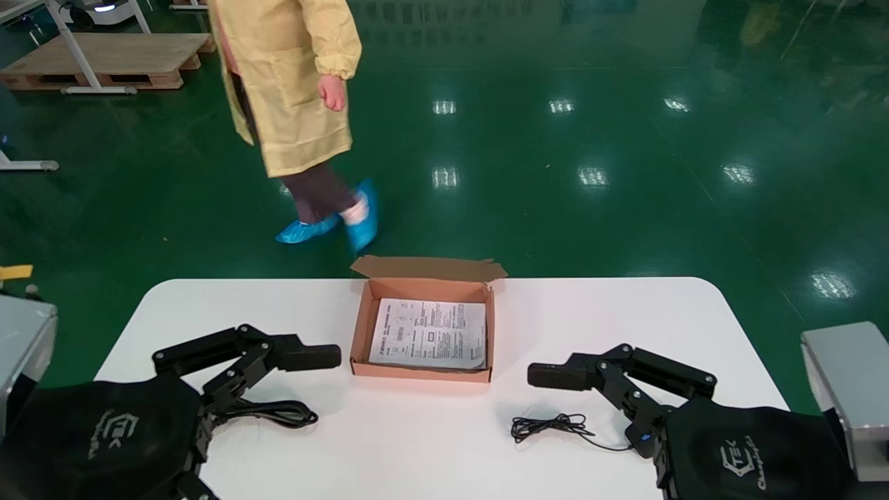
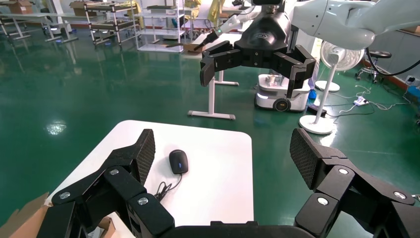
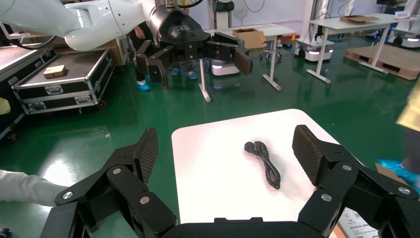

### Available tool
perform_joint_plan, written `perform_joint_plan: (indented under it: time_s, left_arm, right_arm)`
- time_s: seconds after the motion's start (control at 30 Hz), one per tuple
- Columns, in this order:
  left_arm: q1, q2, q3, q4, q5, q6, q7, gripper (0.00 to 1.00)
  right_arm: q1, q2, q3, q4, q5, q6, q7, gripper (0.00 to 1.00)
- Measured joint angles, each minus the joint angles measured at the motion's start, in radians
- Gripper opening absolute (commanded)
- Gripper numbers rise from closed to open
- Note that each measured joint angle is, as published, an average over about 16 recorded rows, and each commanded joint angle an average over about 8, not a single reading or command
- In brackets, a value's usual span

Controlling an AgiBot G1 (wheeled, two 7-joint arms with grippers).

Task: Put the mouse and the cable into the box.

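left gripper [image 2: 223,148] spread — cable [image 3: 267,161] below | right gripper [image 3: 225,146] spread — mouse [image 2: 178,161] beneath

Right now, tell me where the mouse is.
The mouse lies on the table on the robot's right side, right of the box and near the open right gripper; the left wrist view shows it.

Brown cardboard box [image 1: 361,326], glossy floor [image 1: 625,139]

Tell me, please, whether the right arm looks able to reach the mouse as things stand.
Probably yes. The mouse lies bare on the table close by the right gripper, which is open and empty, and nothing stands between them.
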Motion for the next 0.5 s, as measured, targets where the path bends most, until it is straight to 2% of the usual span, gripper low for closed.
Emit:
perform_joint_plan:
  time_s: [0.5]
  left_arm:
    - [-0.003, -0.002, 0.001, -0.005, 0.008, 0.002, 0.004, 1.00]
  right_arm:
    - [0.001, -0.001, -0.001, 0.000, -0.003, 0.001, -0.001, 1.00]
